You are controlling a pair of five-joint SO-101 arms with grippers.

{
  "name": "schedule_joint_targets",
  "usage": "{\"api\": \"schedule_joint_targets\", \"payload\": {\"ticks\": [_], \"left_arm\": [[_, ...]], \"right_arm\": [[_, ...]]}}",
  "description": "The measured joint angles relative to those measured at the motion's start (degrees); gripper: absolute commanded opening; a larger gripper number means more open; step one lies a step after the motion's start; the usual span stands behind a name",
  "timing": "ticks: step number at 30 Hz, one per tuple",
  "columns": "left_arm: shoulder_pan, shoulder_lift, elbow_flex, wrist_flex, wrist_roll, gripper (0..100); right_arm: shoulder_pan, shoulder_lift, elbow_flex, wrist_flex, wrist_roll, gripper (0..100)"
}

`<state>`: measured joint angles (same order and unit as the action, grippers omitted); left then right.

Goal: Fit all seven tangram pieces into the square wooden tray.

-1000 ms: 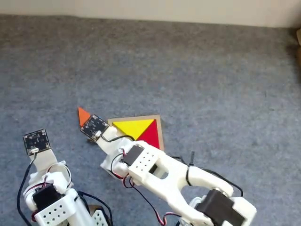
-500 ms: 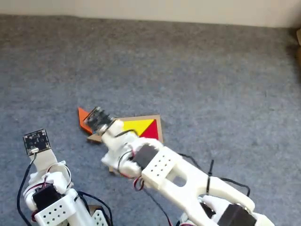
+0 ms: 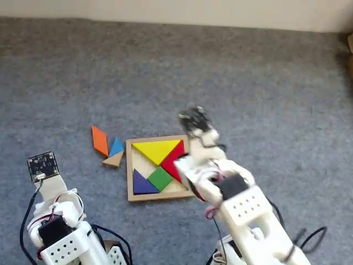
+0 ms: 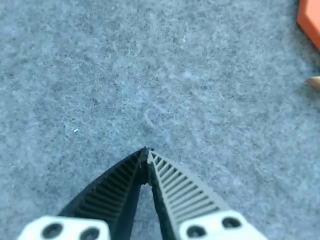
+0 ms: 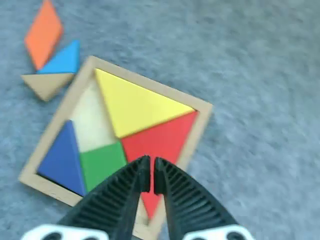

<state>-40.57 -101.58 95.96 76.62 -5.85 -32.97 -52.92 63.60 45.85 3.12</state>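
Observation:
The square wooden tray lies on the carpet. It holds a yellow triangle, a red triangle, a blue triangle and a green square. Just off the tray's left side lie an orange parallelogram, a small blue triangle and a tan triangle. My right gripper hangs shut and empty over the red triangle. My left gripper is shut over bare carpet.
Grey carpet surrounds the tray on all sides. The right arm rises at the tray's right edge; the left arm sits at the near left. A pale bare patch of tray floor shows beside the yellow triangle.
The right arm swung from the loose pieces left of the tray across to the tray's right side, uncovering the tray. The left arm stayed still.

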Motion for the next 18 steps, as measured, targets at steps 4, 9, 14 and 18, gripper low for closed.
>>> {"api": "schedule_joint_targets", "payload": {"ticks": [4, 9, 14, 18], "left_arm": [[0.00, 0.00, 0.00, 0.00, 0.00, 1], [0.00, 0.00, 0.00, 0.00, 0.00, 1], [0.00, 0.00, 0.00, 0.00, 0.00, 1], [0.00, 0.00, 0.00, 0.00, 0.00, 1]], "right_arm": [[6.15, -13.36, 9.93, 0.00, 0.00, 2.0], [12.66, -29.36, 18.99, 2.46, 0.00, 2.0], [17.49, -42.99, 23.38, 7.74, 0.00, 2.0], [19.87, -50.73, 26.81, 11.16, 0.00, 2.0]]}}
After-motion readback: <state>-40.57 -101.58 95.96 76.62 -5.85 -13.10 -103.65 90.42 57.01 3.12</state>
